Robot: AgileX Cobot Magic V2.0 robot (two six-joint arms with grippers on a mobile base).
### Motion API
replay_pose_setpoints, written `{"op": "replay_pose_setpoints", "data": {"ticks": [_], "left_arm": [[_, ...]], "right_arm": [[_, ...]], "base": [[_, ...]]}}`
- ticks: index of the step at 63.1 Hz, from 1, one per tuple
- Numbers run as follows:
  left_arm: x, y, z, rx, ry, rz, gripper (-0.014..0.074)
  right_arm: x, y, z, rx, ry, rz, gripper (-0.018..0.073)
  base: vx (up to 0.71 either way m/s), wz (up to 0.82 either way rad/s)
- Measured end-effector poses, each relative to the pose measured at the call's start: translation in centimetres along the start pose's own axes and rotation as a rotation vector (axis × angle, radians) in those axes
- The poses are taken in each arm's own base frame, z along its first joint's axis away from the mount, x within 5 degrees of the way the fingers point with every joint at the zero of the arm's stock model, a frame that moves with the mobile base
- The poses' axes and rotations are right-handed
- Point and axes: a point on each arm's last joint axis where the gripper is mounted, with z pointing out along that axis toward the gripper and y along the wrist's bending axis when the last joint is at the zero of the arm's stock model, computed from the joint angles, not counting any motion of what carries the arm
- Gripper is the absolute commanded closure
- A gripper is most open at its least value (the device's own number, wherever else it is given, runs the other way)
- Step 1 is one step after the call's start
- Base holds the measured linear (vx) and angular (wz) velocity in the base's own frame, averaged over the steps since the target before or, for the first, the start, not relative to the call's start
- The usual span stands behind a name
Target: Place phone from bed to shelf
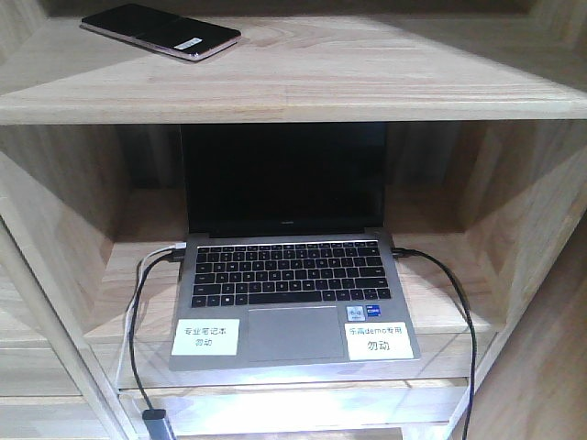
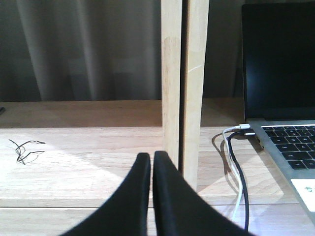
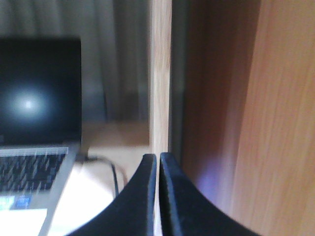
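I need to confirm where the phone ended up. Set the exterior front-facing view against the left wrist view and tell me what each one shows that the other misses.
Only the front view shows the phone, lying flat on the upper board of the shelf, and the two white labels on the laptop's palm rest.

Only the left wrist view shows the left gripper, shut and holding nothing, a curtain behind the shelf, and a small dark wire scrap on the board.

Both show the open laptop with its dark screen and the cables at its left side.

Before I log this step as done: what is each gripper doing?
Left gripper: closed, holding nothing.
Right gripper: closed, holding nothing.
The phone lies on the shelf.
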Motion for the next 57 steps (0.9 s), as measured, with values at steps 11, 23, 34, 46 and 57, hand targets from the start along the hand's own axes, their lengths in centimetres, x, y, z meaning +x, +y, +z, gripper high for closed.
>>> {"op": "replay_pose_setpoints", "data": {"ticks": [11,23,34,46,57], "left_arm": [[0.0,0.0,0.0,0.0,0.0,0.0,0.0595],[0.0,0.0,0.0,0.0,0.0,0.0,0.0595],[0.0,0.0,0.0,0.0,0.0,0.0,0.0595],[0.0,0.0,0.0,0.0,0.0,0.0,0.0595],[0.0,0.0,0.0,0.0,0.0,0.0,0.0595]], "right_arm": [[0.08,0.01,0.0,-0.001,0.008,0.0,0.0564],[0.08,0.01,0.0,-0.001,0.008,0.0,0.0564],[0.08,0.01,0.0,-0.001,0.008,0.001,0.0564],[0.08,0.01,0.0,-0.001,0.008,0.001,0.0564],[0.08,0.01,0.0,-0.001,0.008,0.001,0.0564]], "base": [[0.0,0.0],[0.0,0.0],[0.0,0.0],[0.0,0.0],[0.0,0.0]]}}
